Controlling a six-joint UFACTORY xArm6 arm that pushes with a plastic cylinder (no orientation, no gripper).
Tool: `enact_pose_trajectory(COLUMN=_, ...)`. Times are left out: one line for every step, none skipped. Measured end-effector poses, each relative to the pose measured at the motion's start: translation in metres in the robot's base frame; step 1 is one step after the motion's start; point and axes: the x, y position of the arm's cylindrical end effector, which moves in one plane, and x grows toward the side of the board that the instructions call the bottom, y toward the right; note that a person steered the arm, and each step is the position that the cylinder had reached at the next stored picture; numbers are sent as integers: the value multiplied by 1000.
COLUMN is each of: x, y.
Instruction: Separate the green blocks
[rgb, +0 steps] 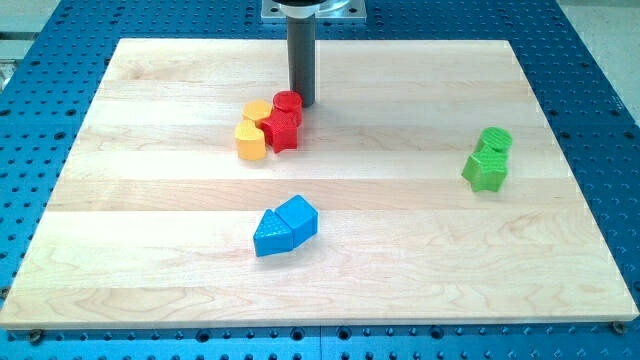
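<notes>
Two green blocks sit touching each other at the view's right: a green round block (494, 140) and, just below it, a green star-shaped block (485, 171). My tip (303, 103) is at the view's top centre, far to the left of the green blocks. It stands right beside the upper right of a red round block (288, 104).
A red star-shaped block (280, 130) lies below the red round one. Two yellow blocks (251, 135) touch the red ones on their left. Two blue blocks (285, 226) lie together at the lower centre. The wooden board (120, 250) lies on a blue perforated table.
</notes>
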Motion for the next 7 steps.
enact_pose_trajectory(x=8, y=1)
enact_pose_trajectory(x=29, y=101)
enact_pose_trajectory(x=39, y=235)
enact_pose_trajectory(x=41, y=337)
enact_pose_trajectory(x=81, y=305)
enact_pose_trajectory(x=82, y=214)
enact_pose_trajectory(x=85, y=173)
